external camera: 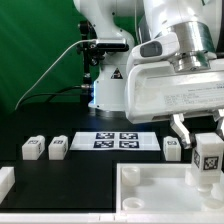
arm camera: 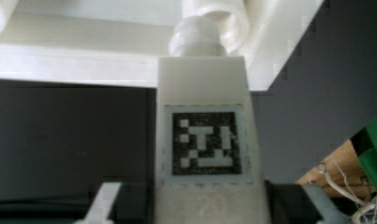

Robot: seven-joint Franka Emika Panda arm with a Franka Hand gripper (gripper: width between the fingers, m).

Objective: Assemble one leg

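Observation:
My gripper (external camera: 209,152) is shut on a leg (external camera: 209,157), a small white post with a black-and-white tag, and holds it upright over the right side of the large white tabletop tray (external camera: 150,186). In the wrist view the leg (arm camera: 208,130) fills the middle, its threaded tip close against the tray (arm camera: 96,45), and the gripper (arm camera: 210,205) clamps its base on both sides. Three more legs lie on the black table: two at the exterior view's left (external camera: 32,148) (external camera: 58,147) and one by the held leg (external camera: 172,148).
The marker board (external camera: 118,141) lies flat at the table's middle, behind the tray. A white part (external camera: 5,181) sits at the front left edge. The robot base (external camera: 108,90) and cables stand behind, before a green backdrop.

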